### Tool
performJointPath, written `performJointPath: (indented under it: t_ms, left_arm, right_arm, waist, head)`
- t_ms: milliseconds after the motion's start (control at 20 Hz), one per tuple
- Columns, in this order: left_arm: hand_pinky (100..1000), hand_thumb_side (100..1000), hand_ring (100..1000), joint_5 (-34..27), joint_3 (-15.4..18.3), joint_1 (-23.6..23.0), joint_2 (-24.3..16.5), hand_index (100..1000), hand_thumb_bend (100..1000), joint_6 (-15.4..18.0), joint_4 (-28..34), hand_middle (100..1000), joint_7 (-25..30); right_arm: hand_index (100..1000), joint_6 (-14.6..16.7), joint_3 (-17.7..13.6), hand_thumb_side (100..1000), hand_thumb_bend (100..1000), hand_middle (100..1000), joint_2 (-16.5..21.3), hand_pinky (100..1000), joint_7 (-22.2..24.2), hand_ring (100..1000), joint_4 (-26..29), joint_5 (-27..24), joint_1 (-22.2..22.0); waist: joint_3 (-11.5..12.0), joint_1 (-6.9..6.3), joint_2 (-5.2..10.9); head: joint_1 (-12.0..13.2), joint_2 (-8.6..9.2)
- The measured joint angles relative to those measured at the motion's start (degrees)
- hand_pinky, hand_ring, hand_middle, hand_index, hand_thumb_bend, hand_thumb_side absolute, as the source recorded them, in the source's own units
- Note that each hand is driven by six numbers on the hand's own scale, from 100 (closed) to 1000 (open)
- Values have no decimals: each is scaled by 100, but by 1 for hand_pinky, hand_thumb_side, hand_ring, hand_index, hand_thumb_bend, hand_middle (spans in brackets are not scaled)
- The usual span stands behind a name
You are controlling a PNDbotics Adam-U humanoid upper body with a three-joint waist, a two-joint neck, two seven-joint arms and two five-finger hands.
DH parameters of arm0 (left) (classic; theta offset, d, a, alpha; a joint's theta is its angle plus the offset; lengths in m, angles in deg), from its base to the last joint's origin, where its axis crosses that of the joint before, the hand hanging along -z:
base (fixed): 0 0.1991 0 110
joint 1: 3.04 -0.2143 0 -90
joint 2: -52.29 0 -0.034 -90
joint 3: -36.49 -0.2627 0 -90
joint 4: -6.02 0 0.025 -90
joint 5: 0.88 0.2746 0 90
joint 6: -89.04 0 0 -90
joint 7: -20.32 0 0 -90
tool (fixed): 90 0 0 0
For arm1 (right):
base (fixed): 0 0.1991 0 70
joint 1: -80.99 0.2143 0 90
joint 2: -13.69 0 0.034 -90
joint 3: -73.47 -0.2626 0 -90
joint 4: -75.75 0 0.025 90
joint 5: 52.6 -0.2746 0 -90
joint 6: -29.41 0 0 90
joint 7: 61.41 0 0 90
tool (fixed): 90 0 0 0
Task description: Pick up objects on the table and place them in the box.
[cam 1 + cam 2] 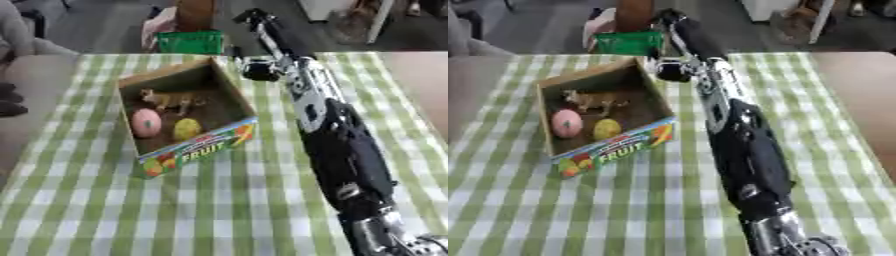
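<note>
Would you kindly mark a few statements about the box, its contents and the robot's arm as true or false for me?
1. The box holds a pink round object. True.
2. A yellow object lies on the tablecloth outside the box. False: it lies inside the box, beside the pink one.
3. The box's front panel reads FRUIT. True.
4. The tablecloth is plain red. False: it is green and white checked.
5. The robot's right arm reaches up the table past the box's right side. True.
6. The box is empty. False: it also holds a brown animal figure.
</note>
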State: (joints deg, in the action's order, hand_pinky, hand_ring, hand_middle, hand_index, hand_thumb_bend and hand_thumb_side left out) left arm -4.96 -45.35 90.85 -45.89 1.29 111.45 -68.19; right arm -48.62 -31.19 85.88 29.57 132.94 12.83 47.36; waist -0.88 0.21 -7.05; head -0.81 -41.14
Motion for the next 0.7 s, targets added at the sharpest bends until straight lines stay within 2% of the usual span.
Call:
performJointPath:
  t_ms: [150,200,300,350,400,700]
  left_arm:
    - [760,829,636,-3,115,-149,7,762,100,6,-37,622,-182]
    - [759,833,634,-3,149,-192,24,761,100,8,-51,620,-241]
    - [758,837,632,-3,224,-303,55,759,100,6,-82,618,-355]
    - [758,837,632,-1,260,-345,59,759,100,3,-104,618,-408]
    - [757,839,631,1,292,-380,74,758,100,2,-124,617,-456]
    - [756,844,630,24,458,-531,106,756,100,-15,-209,615,-678]
  right_arm:
    - [871,-274,-437,207,100,860,409,691,-241,791,-138,-272,-129]
    - [868,-368,-591,266,100,857,552,689,-329,790,-195,-367,-159]
    - [865,-555,-893,321,100,854,815,686,-513,788,-310,-550,-214]
    - [865,-652,-1049,321,100,854,954,686,-609,788,-376,-652,-245]
    - [861,-748,-1208,370,100,848,1099,682,-704,785,-439,-751,-265]
    - [849,-1332,-2159,470,100,832,1782,670,-1287,776,-730,-1330,-444]
  waist:
    - [-116,-1,40]
    - [-141,-1,56]
    - [-212,14,83]
    - [-246,28,94]
    - [-270,42,106]
    - [-520,135,168]
  head:
    - [55,-16]
    - [70,-17]
    - [86,-19]
    - [97,-23]
    - [103,-40]
    - [93,-69]
